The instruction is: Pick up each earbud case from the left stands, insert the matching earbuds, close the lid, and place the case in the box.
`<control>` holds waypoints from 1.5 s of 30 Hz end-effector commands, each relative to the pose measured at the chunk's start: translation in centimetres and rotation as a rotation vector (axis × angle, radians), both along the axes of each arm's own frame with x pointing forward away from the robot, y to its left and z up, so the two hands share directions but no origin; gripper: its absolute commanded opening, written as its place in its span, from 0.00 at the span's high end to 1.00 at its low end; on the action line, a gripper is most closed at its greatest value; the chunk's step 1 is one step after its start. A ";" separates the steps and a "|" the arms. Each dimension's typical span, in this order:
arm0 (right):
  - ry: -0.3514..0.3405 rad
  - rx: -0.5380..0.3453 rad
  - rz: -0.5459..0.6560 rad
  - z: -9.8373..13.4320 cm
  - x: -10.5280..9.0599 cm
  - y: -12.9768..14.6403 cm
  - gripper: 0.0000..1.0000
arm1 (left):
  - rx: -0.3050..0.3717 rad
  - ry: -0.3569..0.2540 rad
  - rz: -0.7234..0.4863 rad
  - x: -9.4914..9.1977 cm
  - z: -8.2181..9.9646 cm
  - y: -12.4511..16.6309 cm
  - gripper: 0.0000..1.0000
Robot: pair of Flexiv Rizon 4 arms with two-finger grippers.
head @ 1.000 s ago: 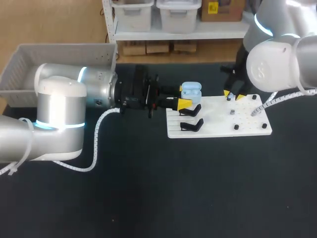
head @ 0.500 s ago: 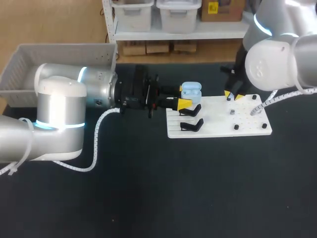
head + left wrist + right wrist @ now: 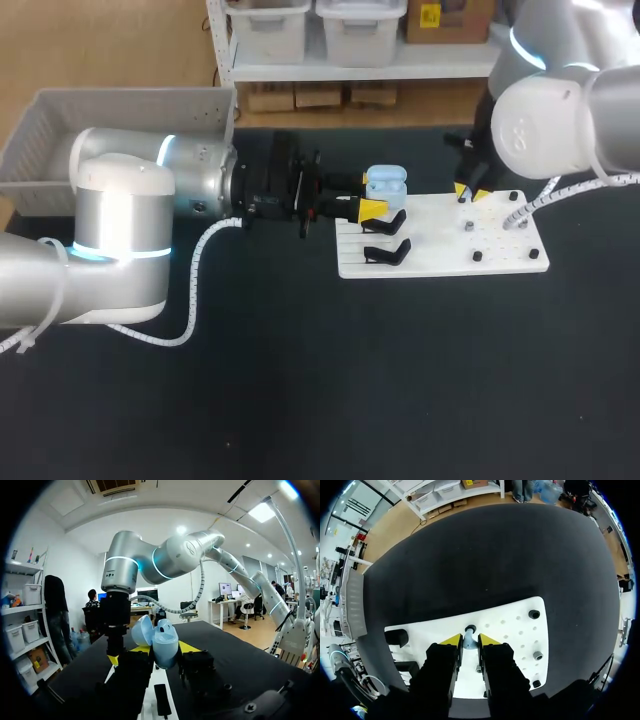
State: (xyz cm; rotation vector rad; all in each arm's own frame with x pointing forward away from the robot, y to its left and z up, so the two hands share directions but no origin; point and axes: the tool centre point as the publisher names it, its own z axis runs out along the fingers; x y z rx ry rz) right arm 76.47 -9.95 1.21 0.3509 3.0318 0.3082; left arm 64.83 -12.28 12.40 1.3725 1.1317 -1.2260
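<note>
Black table (image 3: 300, 400): left jaws tight around open blue case (image 3: 163, 642), right jaws tight around earbud (image 3: 469, 640) on white board (image 3: 500, 256)

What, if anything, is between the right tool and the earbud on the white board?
Nothing visible. The right tool is directly over the earbud on the white board, and no other thing lies between them.

text: none legible | labels: none legible | numbers: none legible
</note>
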 end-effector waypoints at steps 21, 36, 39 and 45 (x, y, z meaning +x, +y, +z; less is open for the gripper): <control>-0.176 -0.027 0.119 13.8 -6.8 0.0 1.00 | -0.003 -0.003 0.005 -0.1 -0.1 0.0 1.00; -0.176 -0.069 0.342 20.5 -12.8 6.2 1.00 | -0.003 -0.003 0.005 -0.1 -0.1 0.0 1.00; -0.160 -0.085 0.377 20.3 -13.2 7.5 1.00 | -0.003 -0.003 0.005 -0.1 -0.1 0.0 1.00; -0.130 -0.110 0.440 19.7 -13.8 9.6 1.00 | -0.003 -0.003 0.005 -0.1 -0.1 0.0 1.00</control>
